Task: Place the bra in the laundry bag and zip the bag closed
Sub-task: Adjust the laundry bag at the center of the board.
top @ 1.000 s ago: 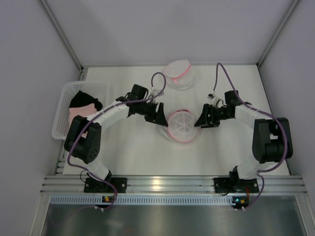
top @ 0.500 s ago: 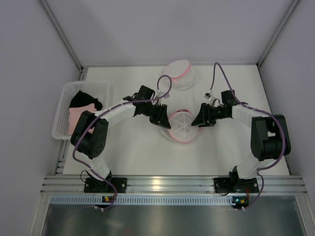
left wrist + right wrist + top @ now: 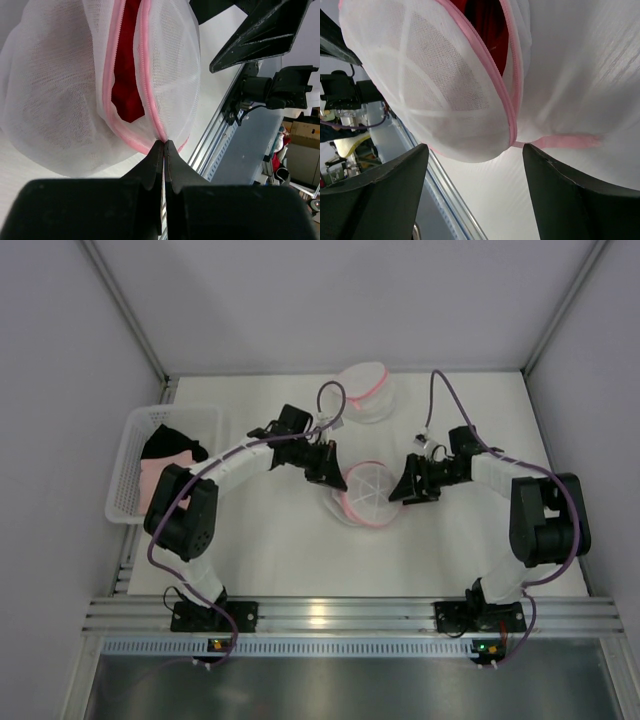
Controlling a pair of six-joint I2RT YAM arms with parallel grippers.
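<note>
The laundry bag point(image 3: 366, 493), a round white mesh pouch with a pink zipper point(image 3: 148, 85), lies mid-table. Its zipper gapes, and the red bra point(image 3: 131, 75) shows inside the slit. My left gripper point(image 3: 335, 477) is at the bag's left edge, and its tips point(image 3: 164, 143) are pinched shut on the zipper's end where the two pink tracks meet. My right gripper point(image 3: 402, 490) stands open at the bag's right side. Between its wide-apart fingers point(image 3: 475, 148) there is only table, with the bag point(image 3: 445, 85), the bra point(image 3: 487, 20) and a pink tab point(image 3: 565, 141) just beyond.
A second white mesh bag point(image 3: 362, 392) sits at the back centre. At the left edge a white basket point(image 3: 128, 465) holds black and pink garments point(image 3: 168, 448). Side walls enclose the table, and a metal rail point(image 3: 330, 615) runs along the near edge.
My left gripper has shut on the zipper end at the bag's left edge. The right gripper has opened wider beside the bag. The bag shifted slightly.
</note>
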